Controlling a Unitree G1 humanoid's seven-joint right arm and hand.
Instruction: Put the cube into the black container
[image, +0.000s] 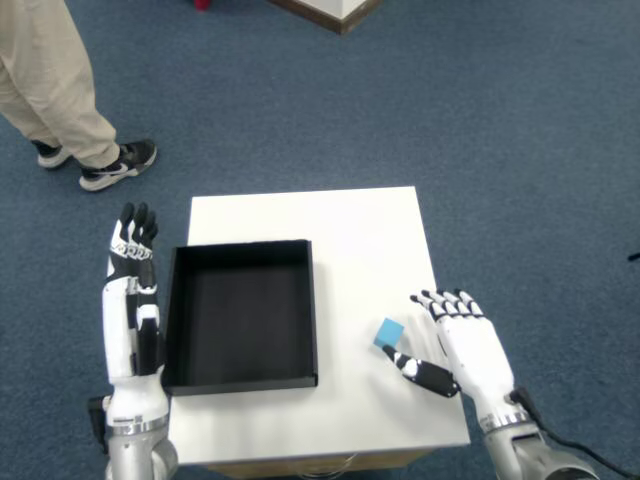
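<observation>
- cube (389, 332): small, light blue, sits flat on the white desk (350, 235), right of the black container (240, 315) and outside it, clear gap of bare desk between the two
- cube is turned a bit so its edges run diagonal to the desk edges (reads as a tilted square from above)
- right hand (462, 348): white with black fingertips, palm facing the cube, fingers spread and pointing away from the robot, holding nothing
- thumb (424, 372) of that hand sticks out to the left, its tip just beside the cube's lower right corner; can't tell if it's touching
- the four fingers sit to the right of the cube, apart from it, near the desk's right edge
- black container: shallow square tray, open top, dark inside, nothing visible in it; takes up the left half of the desk, its near wall well back from the desk's front edge
- left hand (131, 290): raised just off the desk's left edge, right beside the container's left wall, fingers together and pointing away from the robot, holds nothing
- desk: small white square top, bare apart from cube and container
- floor (500, 120): blue carpet all round
- person (60, 90) at top left (only beige trouser legs and dark sneakers with white soles show), well apart from the desk
- wooden-edged white object (335, 10) cut off by the top of the frame, can't tell what it is
</observation>
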